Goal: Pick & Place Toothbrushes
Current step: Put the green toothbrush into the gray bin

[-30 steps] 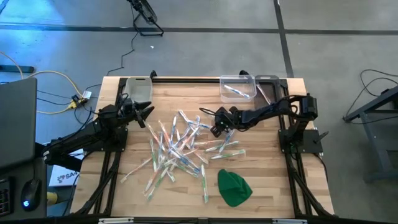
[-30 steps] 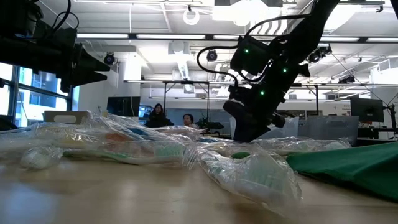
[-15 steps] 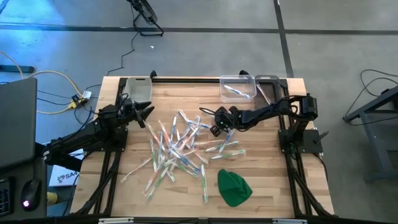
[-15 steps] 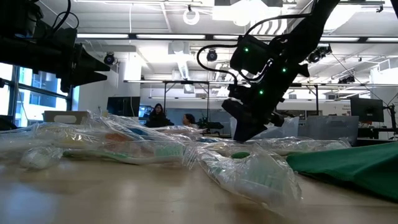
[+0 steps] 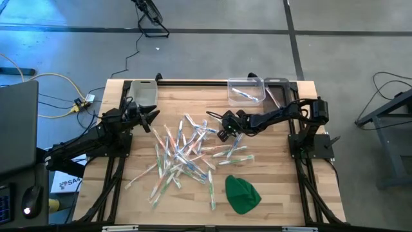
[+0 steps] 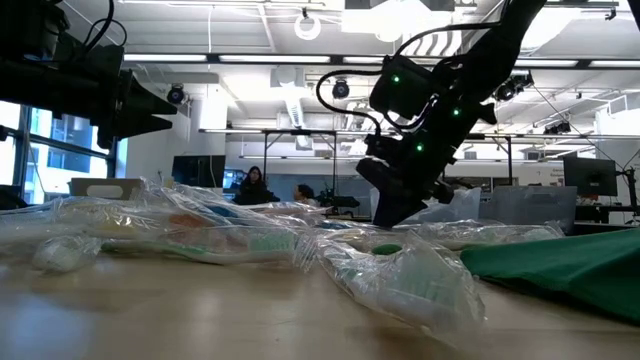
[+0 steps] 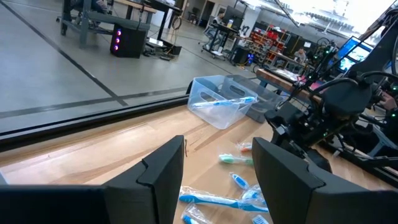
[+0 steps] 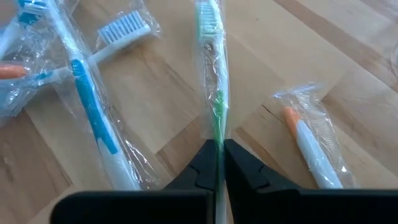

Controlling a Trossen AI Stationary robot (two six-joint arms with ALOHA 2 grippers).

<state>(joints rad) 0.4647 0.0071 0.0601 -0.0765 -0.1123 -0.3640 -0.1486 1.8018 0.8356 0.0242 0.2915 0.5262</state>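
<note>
the right gripper (image 8: 217,163) pinches a green wrapped toothbrush (image 8: 213,81) by its slick sleeve, at the pile's (image 5: 187,154) two o'clock edge. the wrapper may slip free when lifted. the left gripper (image 5: 149,118) waits half open.

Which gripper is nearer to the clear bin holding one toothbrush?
Right. The right gripper is just before the clear bin; the left gripper waits across the table.

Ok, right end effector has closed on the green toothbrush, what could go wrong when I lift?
The right end effector pinches the green toothbrush near its middle, but it may still droop or swing. Its loose wrapper might slip through the fingers. The orange toothbrush and blue toothbrush lie close by and could get dragged along.
</note>
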